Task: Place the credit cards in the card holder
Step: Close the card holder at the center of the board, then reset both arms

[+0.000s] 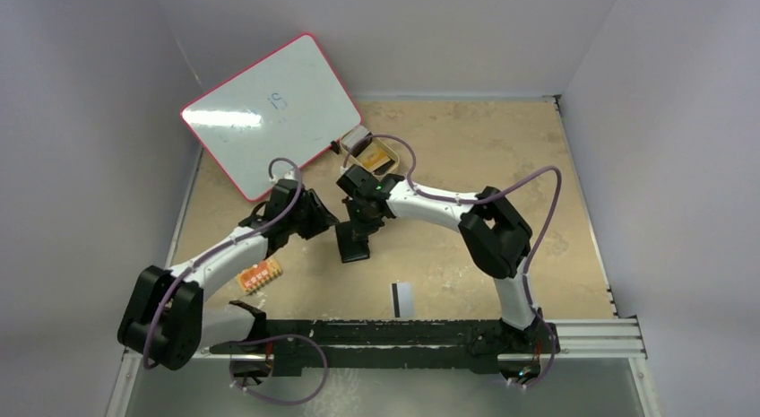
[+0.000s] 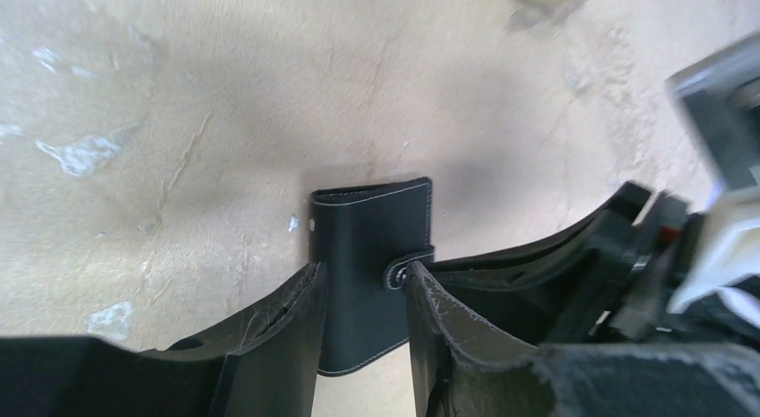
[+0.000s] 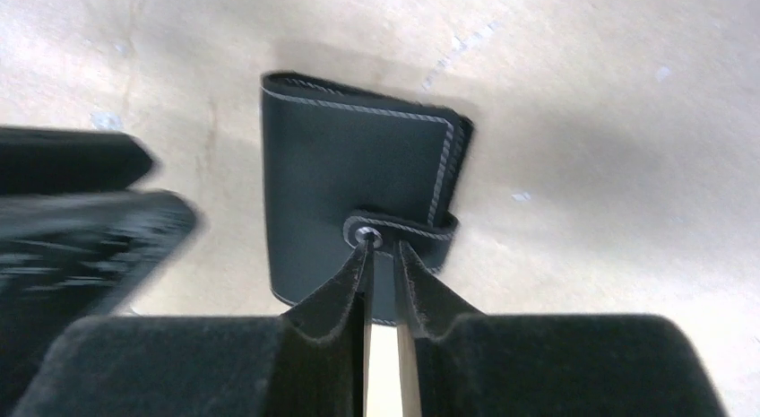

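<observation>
The card holder point(image 1: 354, 248) is a black wallet lying closed on the table, its snap tab fastened point(image 3: 399, 229). My left gripper point(image 2: 363, 273) hangs just left of it with jaws apart. My right gripper point(image 3: 381, 245) has its tips at the snap tab, with a narrow gap between the jaws and nothing in it. In the top view the left gripper point(image 1: 330, 224) is beside the holder and the right gripper point(image 1: 361, 230) is over it. One credit card point(image 1: 402, 298), pale with a black stripe, lies near the front. An orange-gold card point(image 1: 381, 153) sits in the tray.
A tan tray point(image 1: 358, 139) stands behind the grippers. A whiteboard with a red rim point(image 1: 269, 112) leans at the back left. A small orange board point(image 1: 259, 276) lies by the left arm. A metal rail point(image 1: 591, 336) runs along the near edge.
</observation>
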`<state>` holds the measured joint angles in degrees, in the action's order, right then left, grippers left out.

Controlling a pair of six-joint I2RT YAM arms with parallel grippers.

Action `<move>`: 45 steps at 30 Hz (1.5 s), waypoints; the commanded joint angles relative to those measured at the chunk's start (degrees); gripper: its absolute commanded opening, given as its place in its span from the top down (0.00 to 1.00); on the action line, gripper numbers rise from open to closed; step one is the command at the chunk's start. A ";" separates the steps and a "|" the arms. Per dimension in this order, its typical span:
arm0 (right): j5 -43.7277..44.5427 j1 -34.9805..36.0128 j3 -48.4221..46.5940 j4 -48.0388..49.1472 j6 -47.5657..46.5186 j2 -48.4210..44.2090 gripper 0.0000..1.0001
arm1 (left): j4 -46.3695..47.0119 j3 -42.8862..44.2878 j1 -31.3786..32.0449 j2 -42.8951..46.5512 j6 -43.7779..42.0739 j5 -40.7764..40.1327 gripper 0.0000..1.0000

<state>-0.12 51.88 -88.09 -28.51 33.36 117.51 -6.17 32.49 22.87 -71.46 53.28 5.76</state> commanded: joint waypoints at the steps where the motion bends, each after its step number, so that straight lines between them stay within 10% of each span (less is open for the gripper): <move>1: 5.52 -0.41 4.39 0.68 -2.63 -8.68 0.83 | -7.16 7.05 -0.24 6.49 -2.16 -6.12 0.62; 13: 10.85 -2.02 16.22 11.62 -2.98 -34.74 0.57 | -28.33 29.23 -0.25 17.62 -10.78 -13.35 0.41; 19: 15.05 -2.04 19.72 14.05 -2.82 -48.51 0.27 | -33.62 37.73 -0.24 21.41 -14.84 -12.15 0.33; 21: 15.72 -2.03 20.82 14.92 -2.69 -52.50 0.02 | -33.89 38.28 -0.23 23.19 -15.27 -12.10 0.32; 45: 17.80 -2.01 25.44 16.28 2.65 -58.95 0.01 | -31.34 27.18 -0.28 35.43 -11.83 -8.92 0.27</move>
<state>17.04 49.80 -62.33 -15.07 35.00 58.54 -38.94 59.11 22.87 -36.60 41.15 -3.40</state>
